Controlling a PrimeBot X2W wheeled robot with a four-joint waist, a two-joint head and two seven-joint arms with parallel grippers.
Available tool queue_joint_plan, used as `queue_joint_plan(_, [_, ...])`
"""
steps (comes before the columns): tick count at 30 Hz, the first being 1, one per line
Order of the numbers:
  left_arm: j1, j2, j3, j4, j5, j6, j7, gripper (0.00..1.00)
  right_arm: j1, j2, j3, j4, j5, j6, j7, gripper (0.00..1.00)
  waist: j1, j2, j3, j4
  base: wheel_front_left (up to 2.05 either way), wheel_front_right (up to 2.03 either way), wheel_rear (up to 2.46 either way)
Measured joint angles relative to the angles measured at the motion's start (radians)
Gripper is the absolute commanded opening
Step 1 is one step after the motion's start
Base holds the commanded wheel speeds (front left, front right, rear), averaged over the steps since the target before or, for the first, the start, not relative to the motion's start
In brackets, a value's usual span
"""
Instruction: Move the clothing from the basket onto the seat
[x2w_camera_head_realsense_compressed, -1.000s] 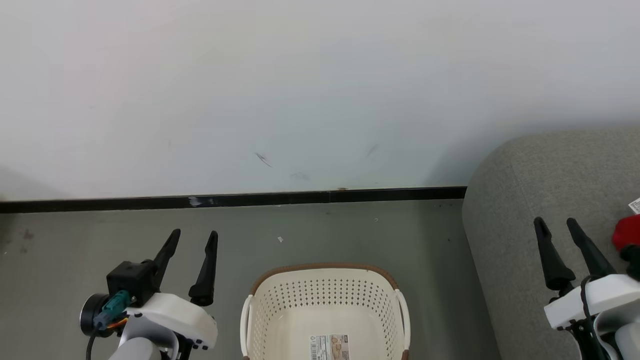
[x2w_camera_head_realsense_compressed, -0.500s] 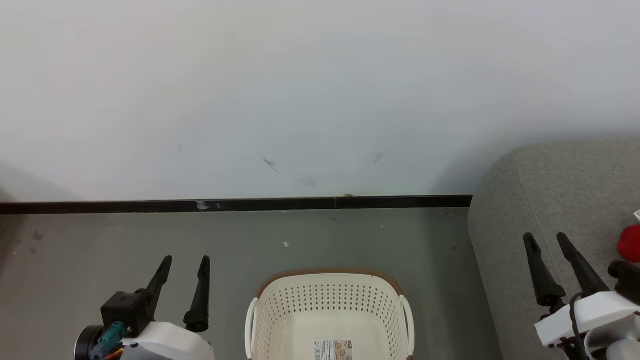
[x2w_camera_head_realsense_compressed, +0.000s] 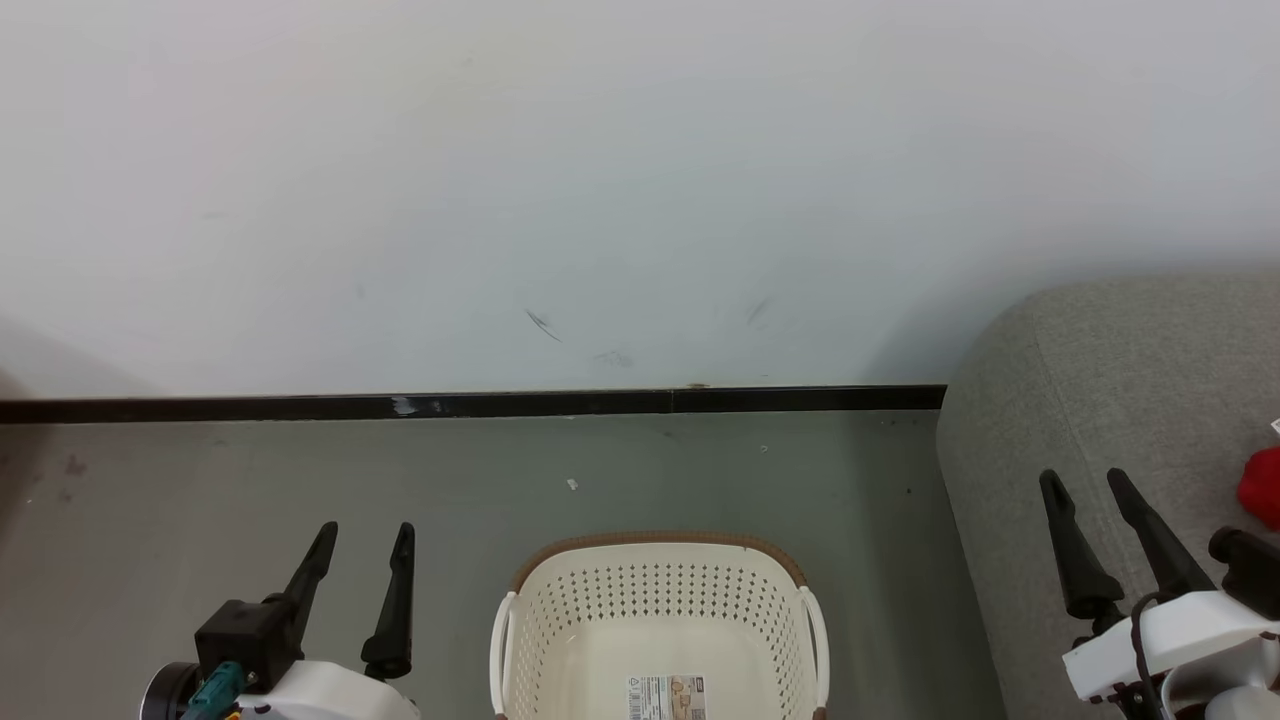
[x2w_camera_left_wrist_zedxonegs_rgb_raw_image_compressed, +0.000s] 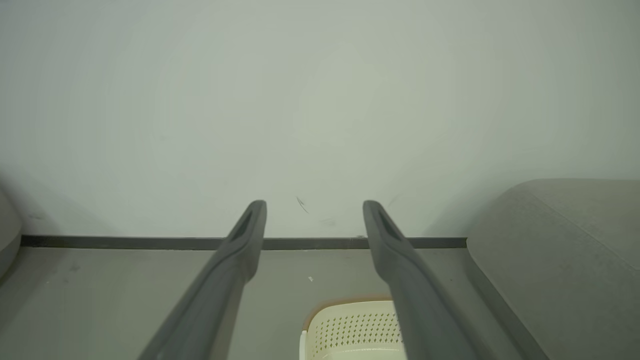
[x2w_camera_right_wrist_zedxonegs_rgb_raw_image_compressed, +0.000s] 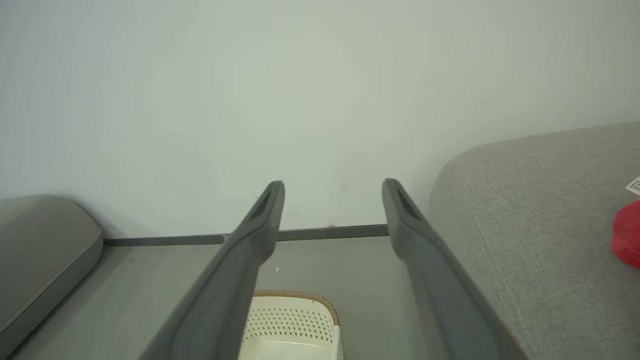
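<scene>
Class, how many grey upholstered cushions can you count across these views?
2. The seat stands right of the basket, red clothing on it; another grey cushion sits at the left edge of the right wrist view. Others may be hidden.

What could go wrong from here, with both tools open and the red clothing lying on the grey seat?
1. The clothing lies on the seat close beside the open right tool; if that arm swings to its right, it may snag the fabric and pull it off.
2. The near part of the basket is cut off in the head view, so a garment left there might be missed.
</scene>
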Motion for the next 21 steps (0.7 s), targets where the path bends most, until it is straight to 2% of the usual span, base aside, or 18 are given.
queue_joint_plan(21, [0.03,-0.025,0.045,-0.013,0.046,-0.028,0.0,1.0,0.013,0.018,-0.018,-0.023,-0.018,0.0,0.0,1.0,0.0001,0.0,0.0,-0.005,0.0,0.0,0.0])
